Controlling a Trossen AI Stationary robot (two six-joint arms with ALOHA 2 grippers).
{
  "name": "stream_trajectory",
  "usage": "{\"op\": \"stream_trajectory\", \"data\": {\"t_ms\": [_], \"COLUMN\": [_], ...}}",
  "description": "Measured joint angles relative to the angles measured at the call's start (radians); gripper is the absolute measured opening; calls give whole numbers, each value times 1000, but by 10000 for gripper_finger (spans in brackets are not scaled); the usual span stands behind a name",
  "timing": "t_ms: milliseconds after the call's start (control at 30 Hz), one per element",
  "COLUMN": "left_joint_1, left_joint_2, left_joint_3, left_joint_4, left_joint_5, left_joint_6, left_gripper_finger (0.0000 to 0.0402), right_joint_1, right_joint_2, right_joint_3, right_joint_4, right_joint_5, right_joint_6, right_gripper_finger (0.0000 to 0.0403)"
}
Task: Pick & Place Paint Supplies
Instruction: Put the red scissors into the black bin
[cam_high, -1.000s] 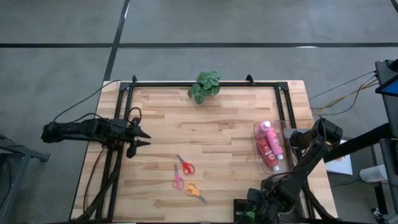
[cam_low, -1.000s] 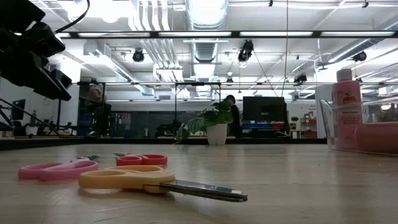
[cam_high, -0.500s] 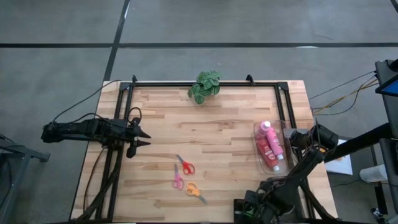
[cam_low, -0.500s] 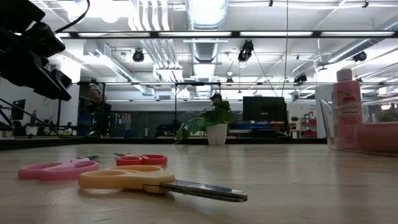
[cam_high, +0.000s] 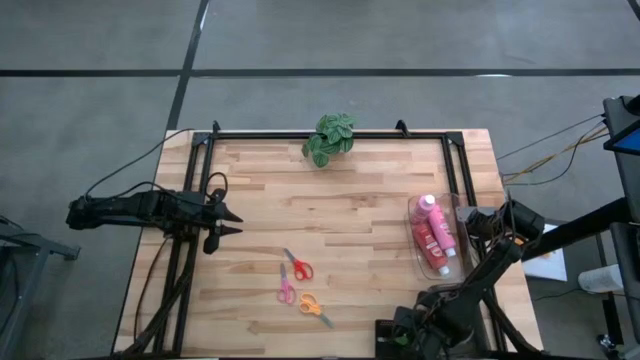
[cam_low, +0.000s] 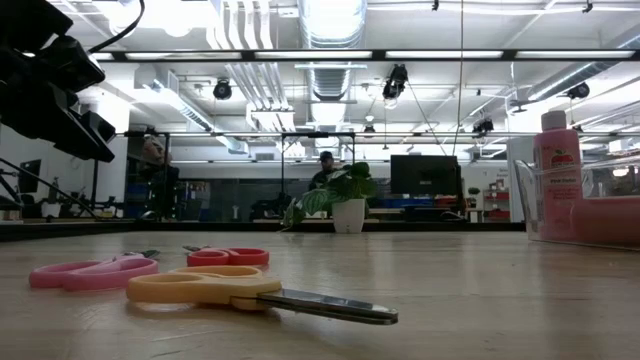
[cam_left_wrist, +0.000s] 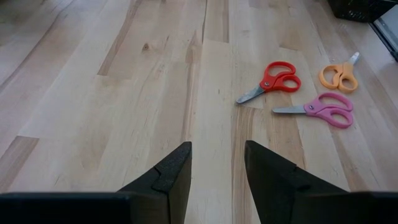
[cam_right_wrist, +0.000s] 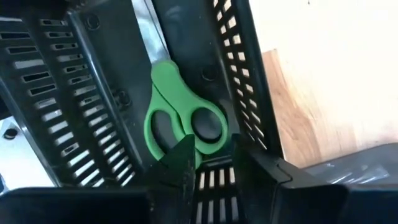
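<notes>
The red and pink squeeze bottles (cam_high: 433, 235) with white caps lie in a clear bin (cam_high: 455, 268) at the table's right edge. In the low view one pink bottle (cam_low: 557, 170) stands upright in it. No brushes are in view. My left gripper (cam_left_wrist: 217, 168) is open and empty above the table's left side (cam_high: 225, 222). My right gripper (cam_right_wrist: 213, 158) is open inside a black slotted basket (cam_right_wrist: 81, 93) at the near edge (cam_high: 400, 335). Its fingers stand on either side of a handle loop of green scissors (cam_right_wrist: 177, 118) lying in the basket.
Red scissors (cam_high: 298, 268), pink scissors (cam_high: 286, 292) and orange scissors (cam_high: 313, 306) lie on the wood near the table's middle front. A potted green plant (cam_high: 330, 138) stands at the far edge. A black frame runs along the far and side edges. A person (cam_low: 325, 160) is in the room behind.
My right arm's elbow has sunk a little toward the table's near edge, while its gripper stays in the basket. The person in the room behind the plant has walked toward the left of the low view.
</notes>
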Motion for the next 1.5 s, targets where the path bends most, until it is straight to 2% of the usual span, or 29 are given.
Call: {"op": "stream_trajectory", "data": {"t_ms": [233, 367, 567, 700, 900, 1167, 1333, 1500], "left_joint_1": [0, 0, 0, 0, 0, 0, 0, 0], "left_joint_2": [0, 0, 0, 0, 0, 0, 0, 0], "left_joint_3": [0, 0, 0, 0, 0, 0, 0, 0], "left_joint_4": [0, 0, 0, 0, 0, 0, 0, 0], "left_joint_5": [0, 0, 0, 0, 0, 0, 0, 0], "left_joint_6": [0, 0, 0, 0, 0, 0, 0, 0], "left_gripper_finger": [149, 149, 150, 150, 149, 149, 149, 149], "right_joint_1": [0, -1, -27, -94, -296, -545, -629, -667], "right_joint_2": [-9, -72, -203, -292, -375, -314, -215, -103], "right_joint_3": [5, 17, 14, 7, 5, 39, 84, 155], "right_joint_4": [-12, -37, -117, -131, -129, -73, -48, -36], "right_joint_5": [0, 6, 141, 250, 277, 246, 241, 212], "right_joint_6": [-17, -27, -30, -29, -29, -103, -126, -165], "right_gripper_finger": [105, 105, 105, 105, 105, 105, 105, 105]}}
